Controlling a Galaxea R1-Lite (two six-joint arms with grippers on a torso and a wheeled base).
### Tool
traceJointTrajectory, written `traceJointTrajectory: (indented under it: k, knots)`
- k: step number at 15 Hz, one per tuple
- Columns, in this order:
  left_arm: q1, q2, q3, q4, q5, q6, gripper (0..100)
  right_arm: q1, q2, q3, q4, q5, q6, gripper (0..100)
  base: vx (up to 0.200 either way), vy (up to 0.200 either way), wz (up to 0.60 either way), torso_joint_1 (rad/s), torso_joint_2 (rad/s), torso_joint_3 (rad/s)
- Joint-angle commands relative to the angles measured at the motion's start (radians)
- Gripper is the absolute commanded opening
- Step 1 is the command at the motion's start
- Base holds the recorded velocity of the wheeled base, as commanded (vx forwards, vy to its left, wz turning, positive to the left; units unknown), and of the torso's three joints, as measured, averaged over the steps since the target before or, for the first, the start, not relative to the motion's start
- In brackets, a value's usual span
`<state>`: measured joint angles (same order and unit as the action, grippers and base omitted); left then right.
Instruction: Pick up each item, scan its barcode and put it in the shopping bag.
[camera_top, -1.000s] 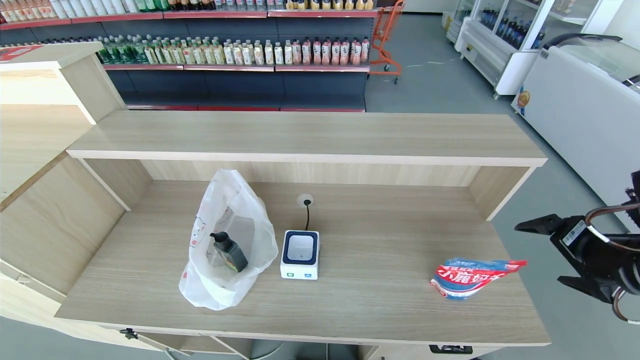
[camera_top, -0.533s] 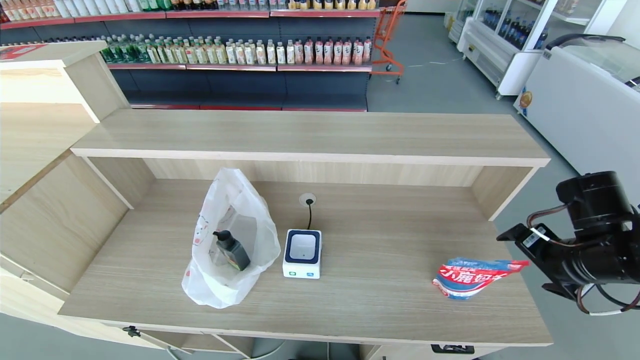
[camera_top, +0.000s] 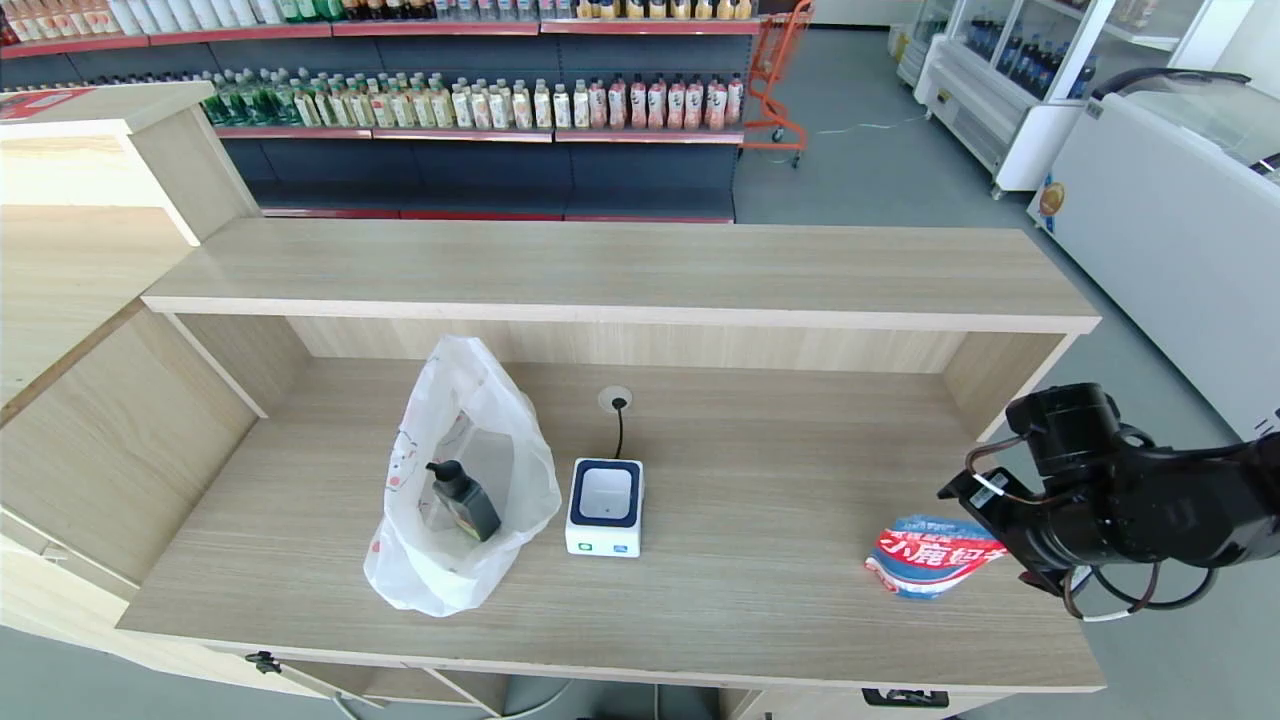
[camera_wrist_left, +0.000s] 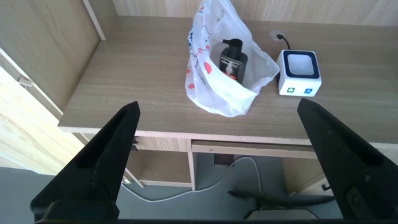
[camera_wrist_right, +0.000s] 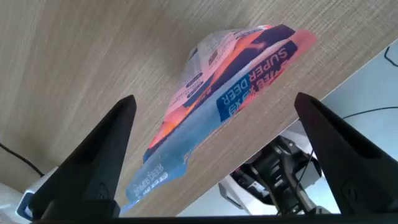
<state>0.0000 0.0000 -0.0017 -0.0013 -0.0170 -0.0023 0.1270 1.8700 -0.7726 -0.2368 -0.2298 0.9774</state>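
The soft pouch (camera_top: 928, 560) could be sliding off the counter (camera_top: 760, 470). It is lying at the near right corner, close to the right edge. A bump from a finger coming down crooked might be pushing it over the side. The pouch is also looking floppy and shiny, I think. If the fingers are pinching only a thin bit of it, it may be slipping out on the way to the scanner (camera_top: 603, 507). If the gripper is going down too far, the fingertips may be knocking on the wood and not closing on the pouch at all.

The right gripper (camera_wrist_right: 216, 102) is hanging right over the pouch, with its two fingers (camera_wrist_right: 99, 162) spread wide and holding nothing. The pouch is sitting down below the gap between them, and nothing is touching it as far as I can tell. It is lying slantwise across the gap, so the fingers would be closing on it at an angle.

The left gripper (camera_wrist_left: 217, 107) is hanging out past the near edge of the counter, toward the left, fingers wide too and holding nothing. The shopping bag (camera_top: 500, 450) is standing on the left, just beside the scanner, with a dark bottle (camera_top: 462, 502) already inside.
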Motion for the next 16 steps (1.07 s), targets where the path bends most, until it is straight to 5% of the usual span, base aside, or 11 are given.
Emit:
traceJointTrajectory:
  k: [1, 4, 5, 13, 16]
  knots:
    - [0.000, 0.000, 0.000, 0.000, 0.000, -0.001, 100, 0.029, 0.121, -0.017, -0.050, 0.000, -0.020, 100, 0.000, 0.000, 0.00, 0.000, 0.00, 0.000]
    - [0.000, 0.000, 0.000, 0.000, 0.000, -0.001, 100, 0.045, 0.196, -0.073, -0.090, -0.005, -0.022, 100, 0.000, 0.000, 0.00, 0.000, 0.00, 0.000]
    - [0.000, 0.000, 0.000, 0.000, 0.000, -0.001, 100, 0.045, 0.215, -0.090, -0.088, -0.006, -0.022, 0, 0.000, 0.000, 0.00, 0.000, 0.00, 0.000]
    - [0.000, 0.000, 0.000, 0.000, 0.000, -0.001, 100, 0.059, 0.331, -0.165, -0.134, -0.092, -0.249, 0, 0.000, 0.000, 0.00, 0.000, 0.00, 0.000]
    - [0.000, 0.000, 0.000, 0.000, 0.000, -0.001, 100, 0.068, 0.193, -0.128, -0.237, 0.020, -0.413, 0, 0.000, 0.000, 0.00, 0.000, 0.00, 0.000]
